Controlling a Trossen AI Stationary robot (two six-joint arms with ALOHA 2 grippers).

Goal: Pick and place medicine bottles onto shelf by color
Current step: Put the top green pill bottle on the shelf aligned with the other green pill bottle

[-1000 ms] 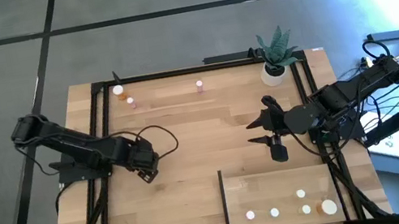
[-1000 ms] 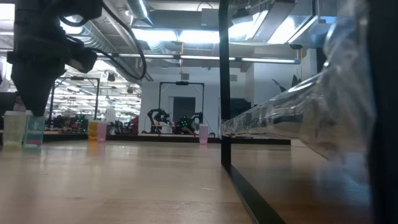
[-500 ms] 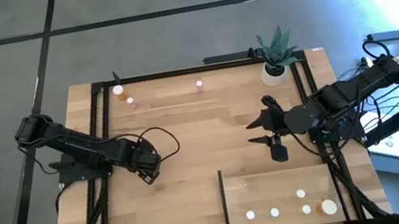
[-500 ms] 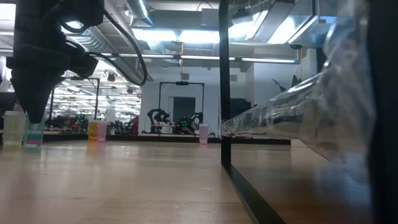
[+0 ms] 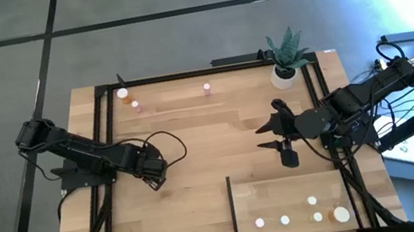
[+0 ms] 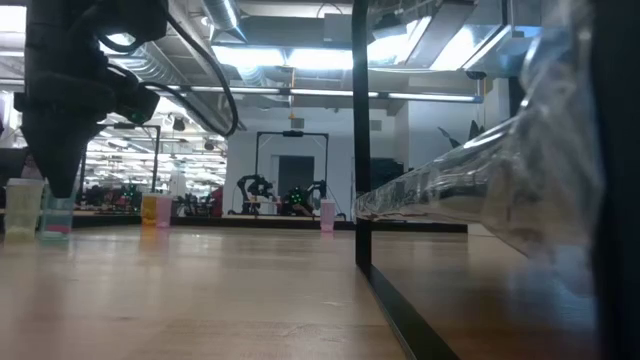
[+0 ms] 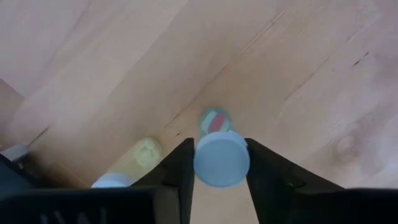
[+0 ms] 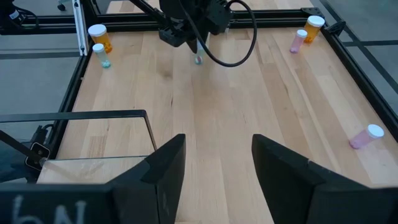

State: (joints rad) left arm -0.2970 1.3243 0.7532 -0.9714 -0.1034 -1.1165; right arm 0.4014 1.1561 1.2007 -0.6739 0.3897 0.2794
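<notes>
1. The left gripper [image 7: 221, 163] stands over the open planks, well to the left of the shelf [image 5: 289, 191] and a little beyond its far edge, with a small bottle [image 7: 221, 155] between its two fingers.
2. In the left wrist view the fingers press against both sides of the bottle's white cap [image 7: 222, 160]; I judge the grip as just made, with the bottle standing upright on the table [image 5: 193, 135].
3. The bottle looks tiny, rigid and light, probably plastic, so it needs little squeeze. Its round smooth cap could slip or twist out if the pinch sits off centre.
4. The best hold is across the cap or just under it, fingers square to the bottle's axis, so it hangs upright for placing.
5. The right gripper [image 5: 285, 150] waits just beyond the shelf's far edge, jaws parted and empty.
6. Several bottles already stand on the shelf, along its near side [image 5: 284, 220].
</notes>
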